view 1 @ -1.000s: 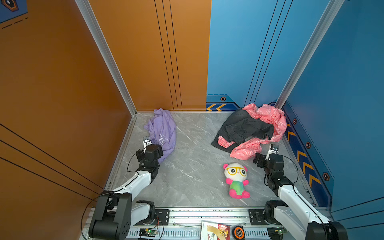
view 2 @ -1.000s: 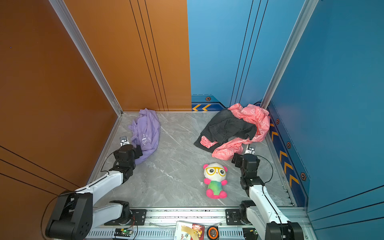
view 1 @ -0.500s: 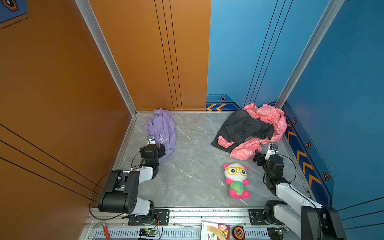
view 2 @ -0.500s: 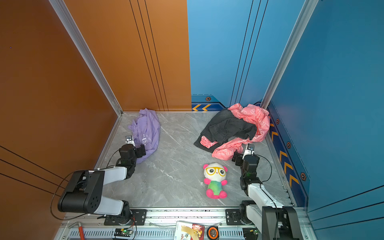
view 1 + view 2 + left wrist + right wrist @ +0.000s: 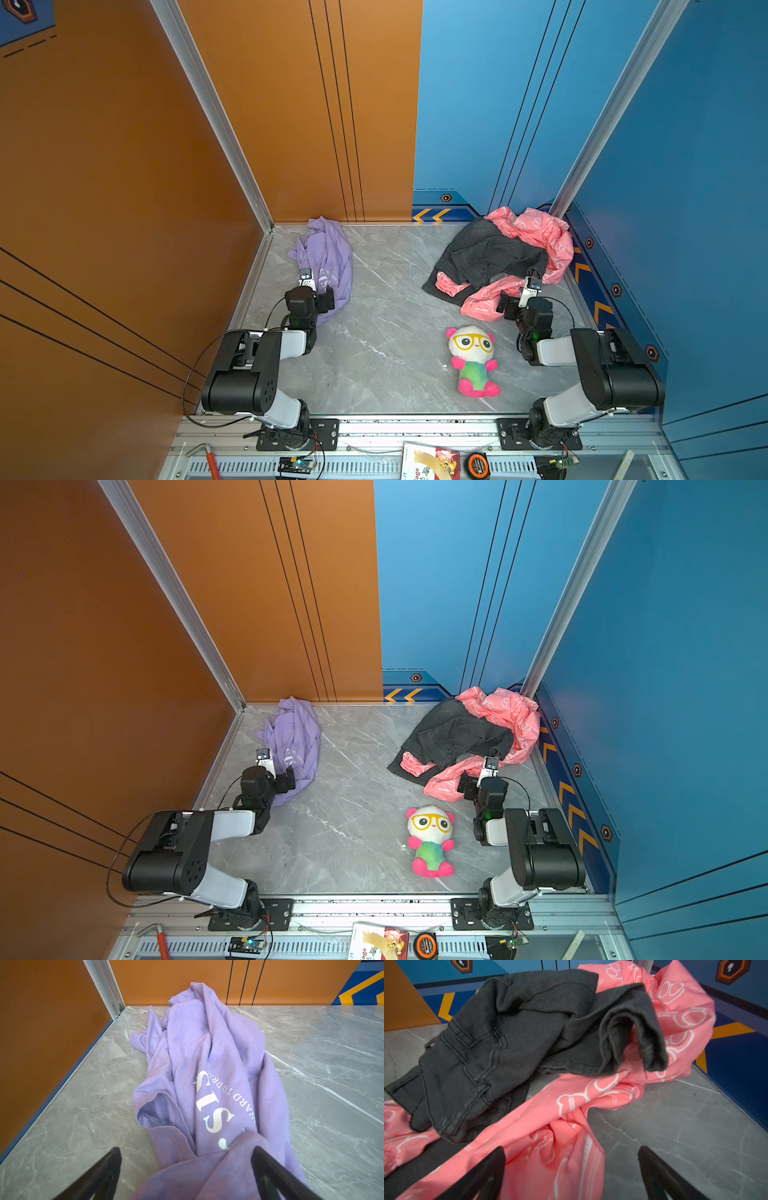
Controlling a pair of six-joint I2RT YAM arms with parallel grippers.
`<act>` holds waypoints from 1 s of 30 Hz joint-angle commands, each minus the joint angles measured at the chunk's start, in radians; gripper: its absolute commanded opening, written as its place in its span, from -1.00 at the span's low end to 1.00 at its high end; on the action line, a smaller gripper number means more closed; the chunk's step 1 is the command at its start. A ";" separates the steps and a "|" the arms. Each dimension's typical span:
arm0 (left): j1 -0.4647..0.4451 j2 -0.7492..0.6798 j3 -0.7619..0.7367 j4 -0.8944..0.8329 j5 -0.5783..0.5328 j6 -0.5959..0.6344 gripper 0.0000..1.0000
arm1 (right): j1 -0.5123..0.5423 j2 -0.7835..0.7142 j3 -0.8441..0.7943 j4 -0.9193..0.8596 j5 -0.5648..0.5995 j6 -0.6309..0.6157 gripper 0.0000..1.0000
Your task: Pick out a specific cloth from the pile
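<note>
Lilac cloth (image 5: 328, 253) lies crumpled in the far left corner of the bench (image 5: 386, 299), white lettering up, and we see the left gripper (image 5: 186, 1149) spread wide at its near end. Well apart, in the far right corner, the pile (image 5: 498, 257) of dark grey and pink fabric faces the right gripper (image 5: 571, 1148), also wide.

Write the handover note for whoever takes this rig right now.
Grippers: the left gripper is open at the near end of the lilac T-shirt and grips nothing. The right gripper is open at the near edge of the pile and is empty.
Things: the T-shirt lies alone near the far left corner. The pile, a dark grey denim garment on a pink patterned garment, sits far right.
Done: the T-shirt is clear of the pile.
Left: probably nothing.
</note>
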 commanded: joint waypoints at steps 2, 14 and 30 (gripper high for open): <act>0.001 0.034 -0.022 0.100 0.055 0.028 0.96 | 0.009 -0.005 0.081 -0.055 -0.082 -0.051 1.00; -0.008 0.040 -0.034 0.130 0.029 0.026 0.96 | 0.008 0.007 0.073 -0.017 -0.069 -0.041 1.00; -0.011 0.039 -0.035 0.131 0.024 0.028 0.96 | 0.012 0.006 0.074 -0.025 -0.057 -0.044 1.00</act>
